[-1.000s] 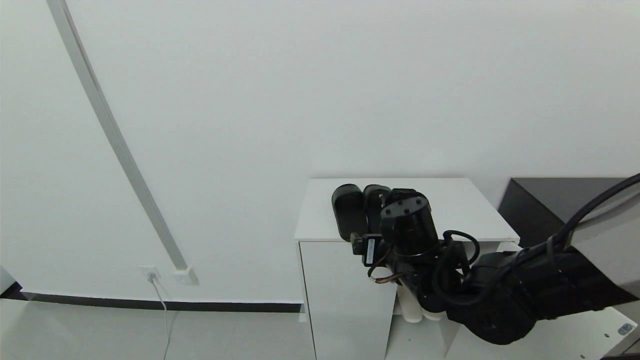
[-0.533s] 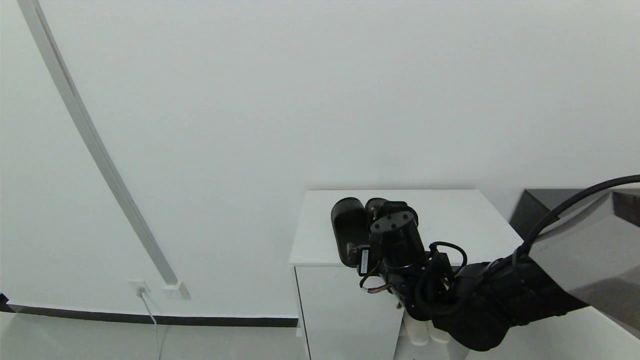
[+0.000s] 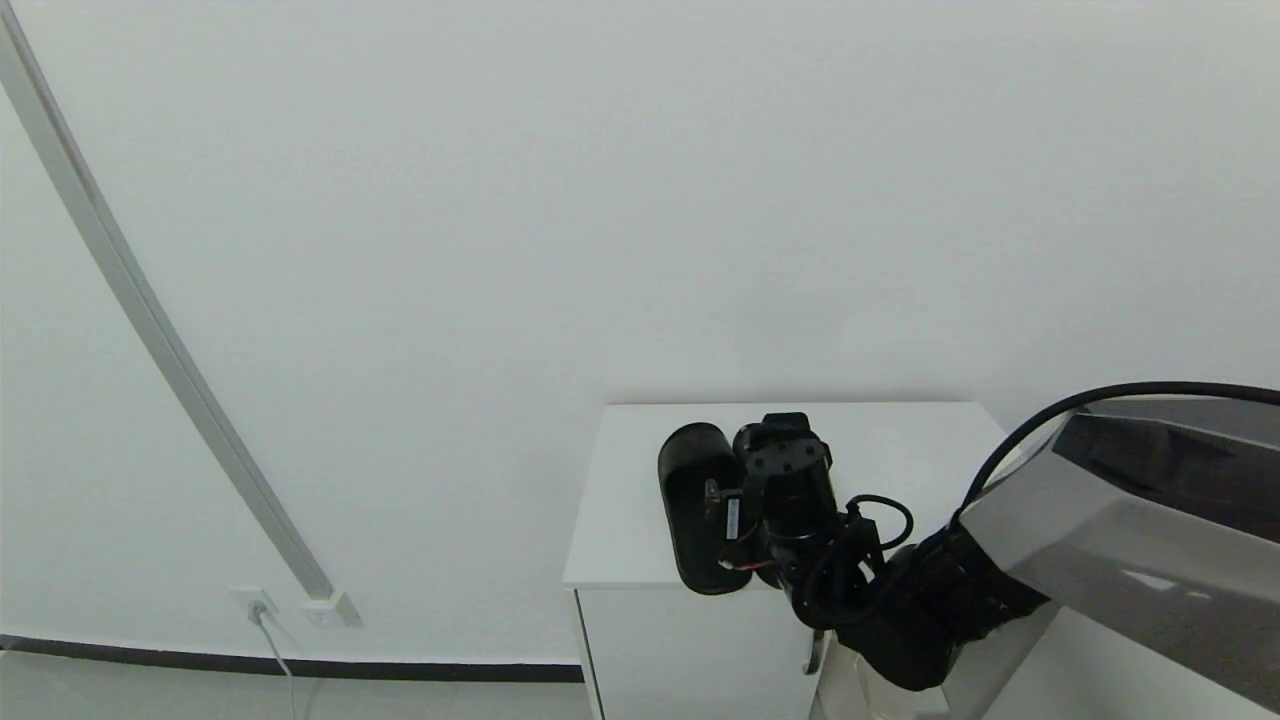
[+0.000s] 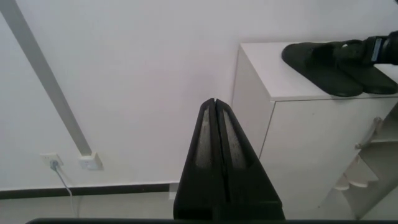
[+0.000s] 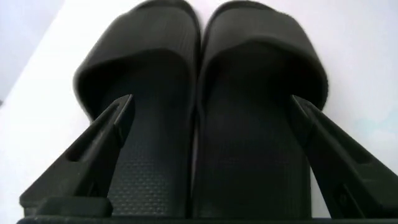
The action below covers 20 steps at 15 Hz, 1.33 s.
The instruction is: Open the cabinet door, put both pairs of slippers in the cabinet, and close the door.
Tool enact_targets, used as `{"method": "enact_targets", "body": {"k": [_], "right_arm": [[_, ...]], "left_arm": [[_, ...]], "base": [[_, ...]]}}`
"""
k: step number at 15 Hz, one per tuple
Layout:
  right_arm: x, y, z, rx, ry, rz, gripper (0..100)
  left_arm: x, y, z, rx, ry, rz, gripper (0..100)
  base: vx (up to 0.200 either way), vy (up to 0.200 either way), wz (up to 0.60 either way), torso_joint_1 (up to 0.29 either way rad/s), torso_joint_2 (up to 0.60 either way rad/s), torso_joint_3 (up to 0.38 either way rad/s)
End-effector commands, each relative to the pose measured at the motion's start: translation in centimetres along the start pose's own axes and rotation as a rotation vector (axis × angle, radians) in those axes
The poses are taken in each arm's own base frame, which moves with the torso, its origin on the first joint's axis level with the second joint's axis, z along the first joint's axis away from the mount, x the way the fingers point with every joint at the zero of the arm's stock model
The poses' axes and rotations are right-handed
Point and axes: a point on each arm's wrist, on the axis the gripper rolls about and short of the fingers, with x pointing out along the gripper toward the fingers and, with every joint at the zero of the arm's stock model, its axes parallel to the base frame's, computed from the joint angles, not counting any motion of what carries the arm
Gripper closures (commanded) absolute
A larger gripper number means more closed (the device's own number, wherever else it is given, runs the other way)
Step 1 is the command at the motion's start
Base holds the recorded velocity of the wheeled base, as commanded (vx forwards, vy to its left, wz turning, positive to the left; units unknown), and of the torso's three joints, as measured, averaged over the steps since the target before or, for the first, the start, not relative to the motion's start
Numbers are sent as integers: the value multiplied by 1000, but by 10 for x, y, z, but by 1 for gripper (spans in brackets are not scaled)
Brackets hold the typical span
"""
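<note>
Slippers [image 3: 695,500] on cabinet top [image 3: 620,500]: my right gripper [image 5: 211,102] spread astride pair; I'd squeeze both together, centred. My left gripper [image 4: 215,106] pressed together.

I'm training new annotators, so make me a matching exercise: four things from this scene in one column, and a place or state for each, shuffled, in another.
1 black slippers
2 left end effector
3 right end effector
4 wall socket

A open, above the pair
B shut, empty
C on the white cabinet top
D low on the wall

Pairs: 1-C, 2-B, 3-A, 4-D
</note>
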Motion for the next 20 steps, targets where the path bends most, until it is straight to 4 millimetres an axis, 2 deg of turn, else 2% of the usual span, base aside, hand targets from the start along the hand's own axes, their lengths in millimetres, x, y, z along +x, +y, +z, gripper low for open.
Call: {"method": "enact_targets", "body": {"k": [1, 3, 9, 11, 15, 16, 20], "right_arm": [[10, -1, -13, -15, 24, -11, 0], [16, 1, -16, -14, 23, -13, 0], [61, -1, -15, -16, -30, -50, 0], [70, -2, -17, -24, -32, -57, 0], [71, -3, -18, -21, -34, -59, 0], [71, -4, -18, -21, -34, -61, 100], [65, -5, -12, -20, -39, -60, 100]], "left_arm": [[0, 0, 0, 0, 2, 1, 100], [0, 0, 0, 0, 2, 1, 100], [0, 0, 0, 0, 2, 1, 100], [0, 0, 0, 0, 2, 1, 100], [0, 0, 0, 0, 2, 1, 100], [0, 0, 0, 0, 2, 1, 100], [0, 0, 0, 0, 2, 1, 100]], "base": [[0, 0, 0, 0, 0, 0], [0, 0, 0, 0, 0, 0], [0, 0, 0, 0, 0, 0], [0, 0, 0, 0, 0, 0], [0, 0, 0, 0, 0, 0], [0, 0, 0, 0, 0, 0], [0, 0, 0, 0, 0, 0]]}}
